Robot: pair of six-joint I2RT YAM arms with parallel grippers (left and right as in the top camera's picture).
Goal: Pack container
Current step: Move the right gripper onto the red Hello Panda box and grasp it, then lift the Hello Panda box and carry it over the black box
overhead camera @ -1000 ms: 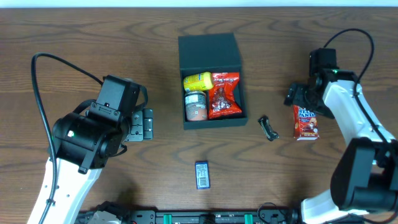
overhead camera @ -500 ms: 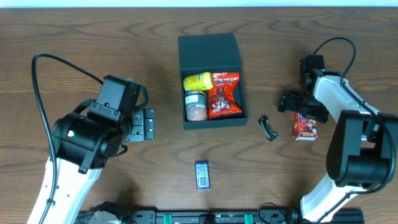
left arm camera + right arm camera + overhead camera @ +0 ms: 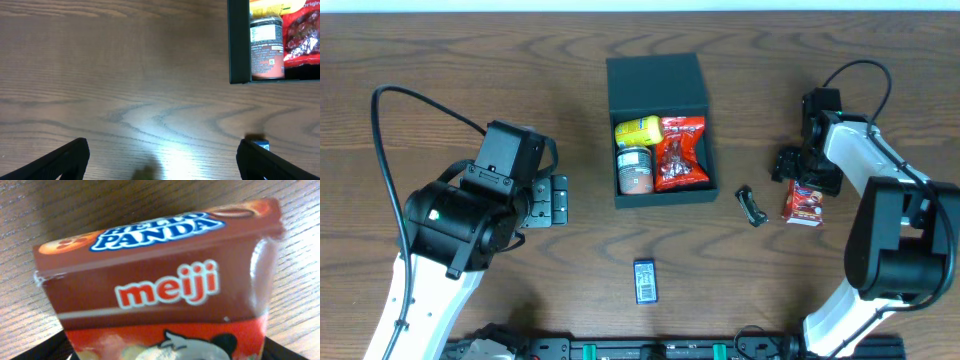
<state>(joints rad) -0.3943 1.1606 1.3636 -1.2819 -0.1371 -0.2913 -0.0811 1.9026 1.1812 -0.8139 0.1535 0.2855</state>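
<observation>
Wood table (image 3: 470,60), container (image 3: 656,85) left of R hand (image 3: 804,186)

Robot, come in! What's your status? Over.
Left claw open, empty. Right claw at the cookie box, grip unclear. Green box open, three snacks inside. Black clip lies between it and the cookie box.

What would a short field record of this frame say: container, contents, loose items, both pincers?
container: open, lid folded back
inside: yellow pack, can, red snack bag
loose on table: Hello Panda box, black clip, blue packet
left pincer: open, holding nothing
right pincer: at the Hello Panda box, grip unclear
</observation>
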